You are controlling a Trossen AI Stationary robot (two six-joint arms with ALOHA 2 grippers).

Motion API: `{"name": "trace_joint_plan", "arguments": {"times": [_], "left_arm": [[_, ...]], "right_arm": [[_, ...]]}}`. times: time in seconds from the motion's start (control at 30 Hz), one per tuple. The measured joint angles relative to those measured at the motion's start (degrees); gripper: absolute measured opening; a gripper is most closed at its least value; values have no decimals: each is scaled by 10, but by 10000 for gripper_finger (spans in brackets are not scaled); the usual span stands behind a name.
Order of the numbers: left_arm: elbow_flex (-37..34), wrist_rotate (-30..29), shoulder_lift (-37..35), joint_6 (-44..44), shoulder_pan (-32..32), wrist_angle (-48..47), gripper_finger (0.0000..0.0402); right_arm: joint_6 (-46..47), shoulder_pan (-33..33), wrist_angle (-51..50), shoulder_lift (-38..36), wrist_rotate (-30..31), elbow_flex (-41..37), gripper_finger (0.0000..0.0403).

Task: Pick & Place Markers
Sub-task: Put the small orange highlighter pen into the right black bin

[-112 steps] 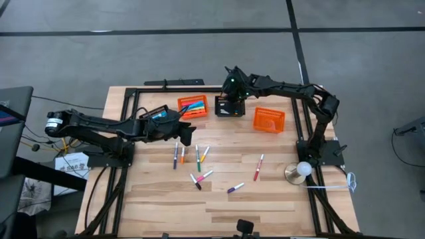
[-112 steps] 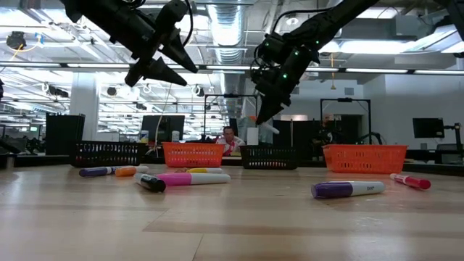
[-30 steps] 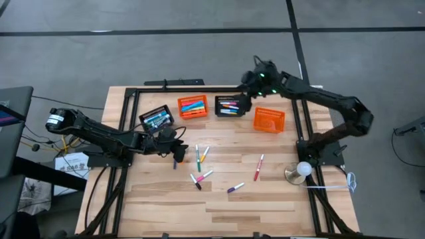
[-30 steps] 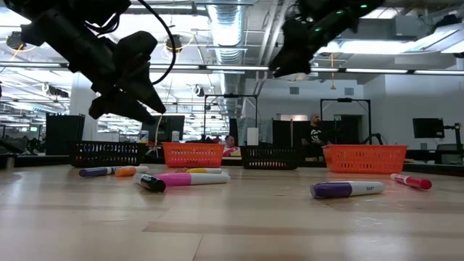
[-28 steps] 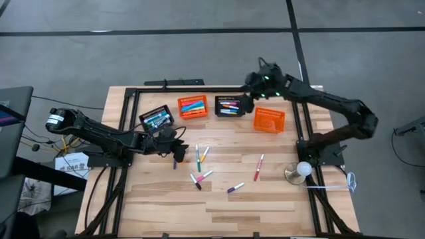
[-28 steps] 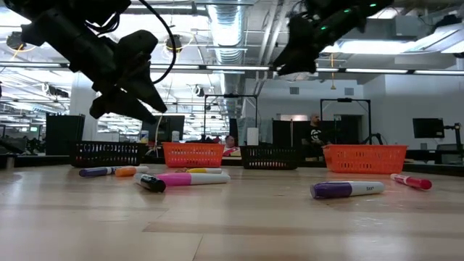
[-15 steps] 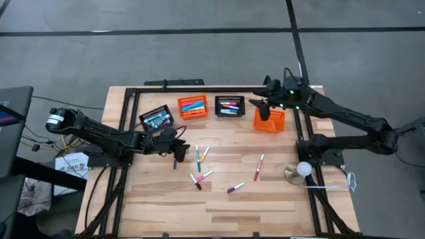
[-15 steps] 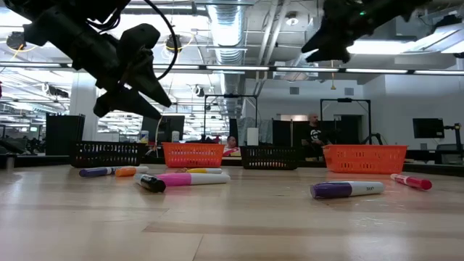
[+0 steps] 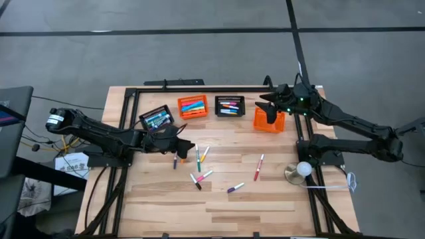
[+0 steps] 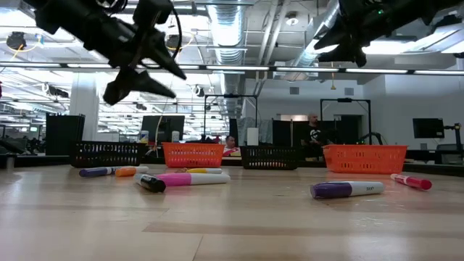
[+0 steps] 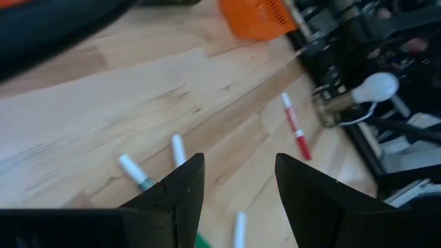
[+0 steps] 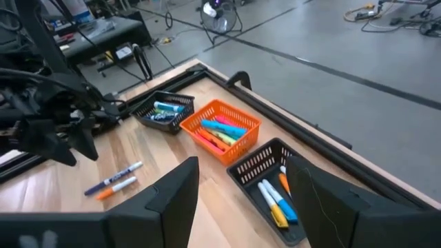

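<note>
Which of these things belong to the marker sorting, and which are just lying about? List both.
Job: red marker, purple marker, green marker, pink marker.
Lying about: white bulb by the right arm's base, papers off the table's left edge.

The left hand [image 9: 182, 144] partly covers the markers [image 9: 199, 166] beneath it. Marker colours inside the black basket [image 9: 156, 119] are too small to tell.

baskets [image 9: 192, 106]: 4 (2 orange, 2 black) | loose markers [image 9: 257, 166] on table [image 9: 265, 206]: 8
</note>
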Motion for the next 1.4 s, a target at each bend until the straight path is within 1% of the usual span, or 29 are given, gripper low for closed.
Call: {"name": "trace_joint_plan", "arguments": {"times": [0.13, 0.4, 0.53, 0.63, 0.73, 0.87, 1.0, 1.1, 1.27, 1.4], "left_arm": [[8, -24, 0, 0, 0, 4, 176], [9, -26, 0, 3, 0, 18, 176], [9, -42, 0, -39, 0, 28, 176], [9, -28, 0, -45, 0, 28, 176], [12, -25, 0, -62, 0, 26, 176], [49, -25, 7, -52, 0, 27, 176], [106, -32, 35, -50, 2, -47, 176], [151, -38, 76, -56, 7, -122, 176], [211, 0, 151, -111, 33, -234, 176], [229, 40, 192, -157, 48, -280, 176]], "right_arm": [[2, 0, 13, 1, 0, -8, 208], [12, 0, 34, 1, -1, -13, 208], [16, 0, 34, 1, -2, -13, 208], [16, 0, 34, 1, -2, -13, 209], [16, 0, 34, 1, -2, -13, 210], [13, 0, 34, 1, -2, -13, 208], [13, 0, 34, 1, -2, -13, 208], [11, 0, 34, 1, -2, -13, 210], [-4, 0, 34, 1, -2, -13, 208], [-5, 0, 34, 1, -2, -13, 207]]}}
